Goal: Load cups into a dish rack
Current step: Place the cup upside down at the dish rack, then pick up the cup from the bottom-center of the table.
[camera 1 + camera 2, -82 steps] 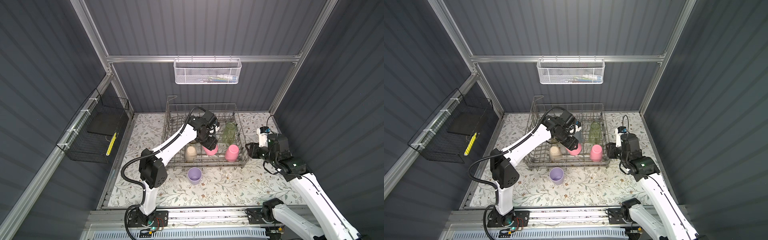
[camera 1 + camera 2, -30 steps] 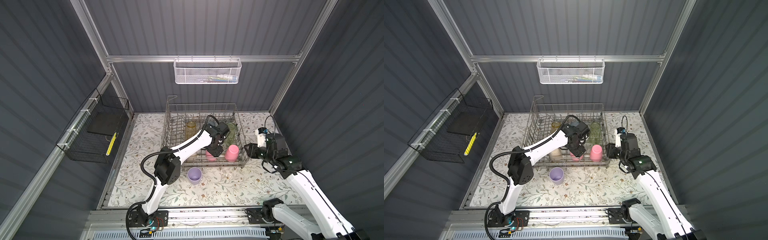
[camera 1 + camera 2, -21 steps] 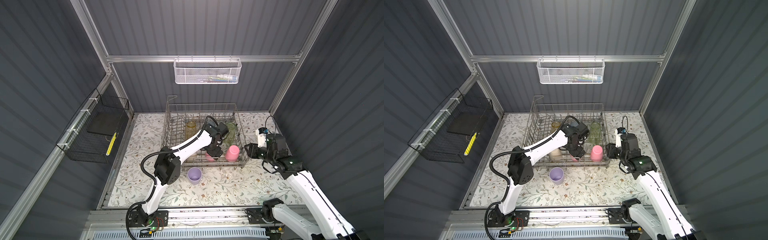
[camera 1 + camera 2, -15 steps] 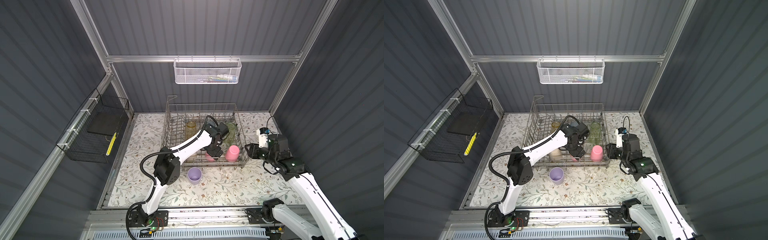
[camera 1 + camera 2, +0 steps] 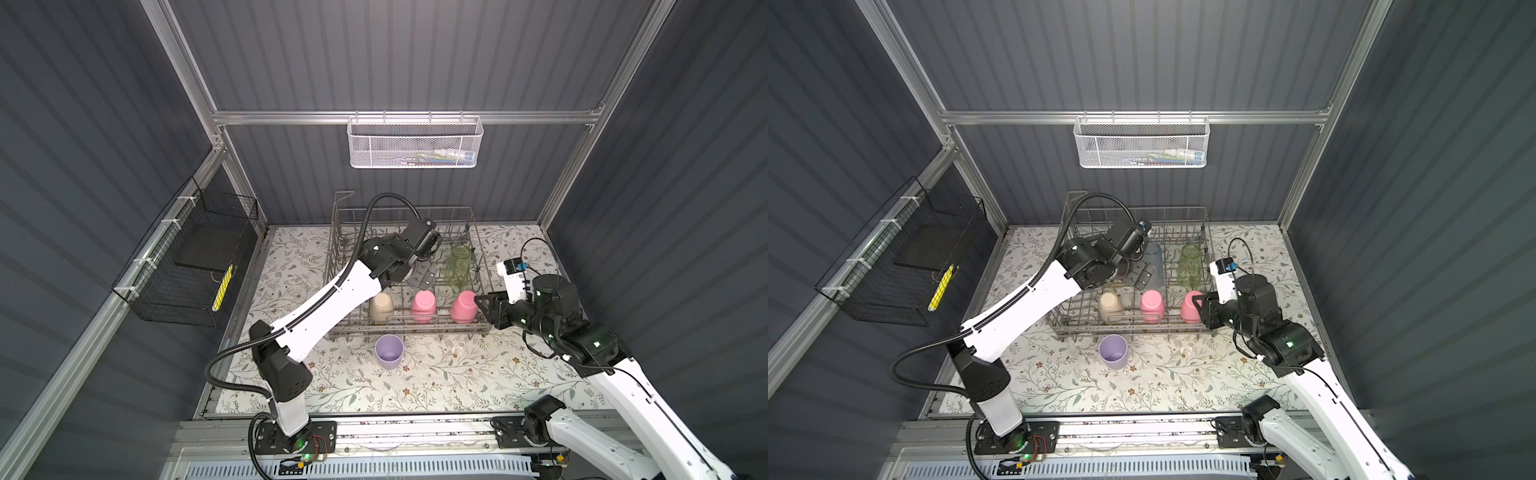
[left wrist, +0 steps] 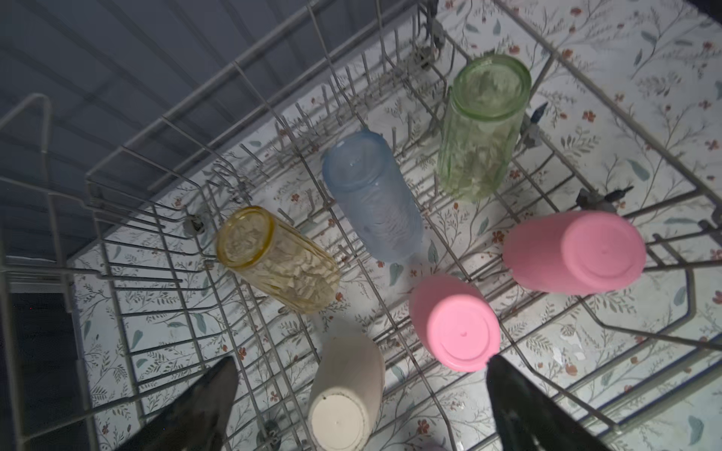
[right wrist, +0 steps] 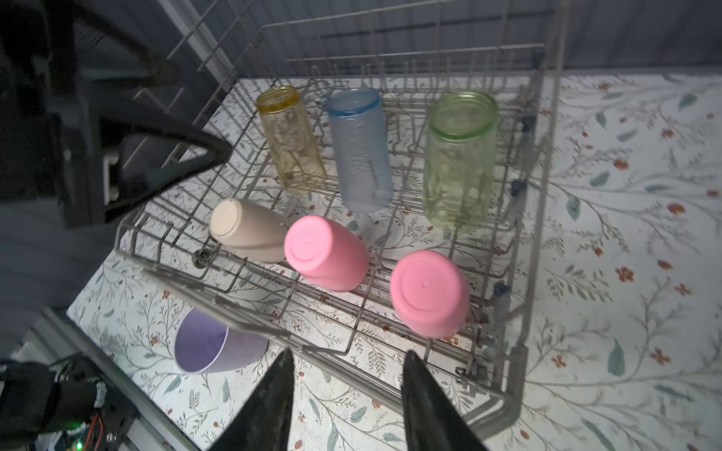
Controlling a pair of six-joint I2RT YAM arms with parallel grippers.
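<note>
Your left gripper hangs over the dish rack, jaws spread wide with nothing between them. Just below it you have the beige cup and a pink cup, both bottom-up in the front row. The other pink cup sits farther toward the right end. Behind these, the amber cup, blue cup and green cup stand inverted among the back tines. Your right gripper sits just outside the rack's right front corner, jaws partly apart and empty. The lilac cup stands mouth-up on the floral table, just in front of the rack.
</note>
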